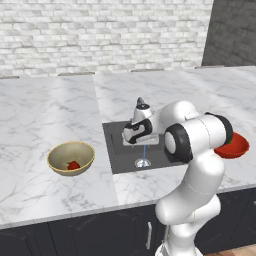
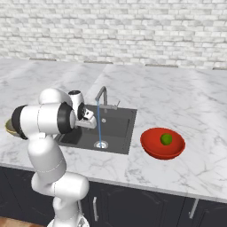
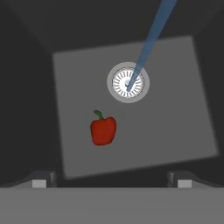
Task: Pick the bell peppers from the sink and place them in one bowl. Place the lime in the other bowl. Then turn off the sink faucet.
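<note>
One red bell pepper [image 3: 103, 130] lies on the floor of the dark sink [image 3: 175, 109], below and left of the round drain [image 3: 128, 82] in the hand view. My gripper [image 3: 111, 180] hangs above the basin, looking straight down, open, with nothing between its fingertips [image 3: 41, 179]. A second bell pepper [image 1: 73, 165] rests in the tan bowl [image 1: 71, 150] left of the sink [image 1: 117, 150]. The lime [image 2: 166, 139] sits in the red bowl [image 2: 162, 148] right of the sink. Water [image 2: 98, 124] runs from the faucet [image 2: 103, 95] onto the drain.
White marble counter [image 1: 45, 110] runs around the sink, backed by a brick wall. My white arm leans over the basin's left half and hides part of the red bowl [image 1: 235, 148] in the left base view. Dark cabinet doors sit below the counter edge.
</note>
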Robot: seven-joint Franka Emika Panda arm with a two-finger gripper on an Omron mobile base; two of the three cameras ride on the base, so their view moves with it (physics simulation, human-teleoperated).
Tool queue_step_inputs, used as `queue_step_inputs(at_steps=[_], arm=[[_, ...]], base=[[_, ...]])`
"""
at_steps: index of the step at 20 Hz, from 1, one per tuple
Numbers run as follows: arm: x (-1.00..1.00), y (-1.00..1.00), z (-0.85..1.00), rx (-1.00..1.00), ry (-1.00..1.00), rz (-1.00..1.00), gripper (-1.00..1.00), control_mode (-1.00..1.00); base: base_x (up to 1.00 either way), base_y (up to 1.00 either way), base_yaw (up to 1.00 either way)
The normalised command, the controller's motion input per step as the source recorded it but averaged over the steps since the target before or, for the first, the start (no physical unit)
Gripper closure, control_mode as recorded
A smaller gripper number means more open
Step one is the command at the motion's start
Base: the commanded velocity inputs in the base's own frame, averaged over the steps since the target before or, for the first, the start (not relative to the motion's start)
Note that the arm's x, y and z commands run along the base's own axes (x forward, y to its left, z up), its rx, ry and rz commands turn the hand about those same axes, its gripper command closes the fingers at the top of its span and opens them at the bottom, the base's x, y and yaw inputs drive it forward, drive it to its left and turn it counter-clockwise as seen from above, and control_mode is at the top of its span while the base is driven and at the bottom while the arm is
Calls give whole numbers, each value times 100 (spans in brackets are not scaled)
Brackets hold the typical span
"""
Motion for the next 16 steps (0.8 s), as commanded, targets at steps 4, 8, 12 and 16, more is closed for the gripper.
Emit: queue_step_inputs(at_steps=[4, 8, 12, 16], arm=[[1, 0, -3, 0, 0, 0, -100, -100], [1, 0, -1, 0, 0, 1, -100, -100], [0, 0, 0, 0, 0, 4, -100, -100], [0, 0, 0, 1, 0, 8, -100, -100]], base=[[0, 0, 0], [0, 0, 0], [0, 0, 0], [0, 0, 0]])
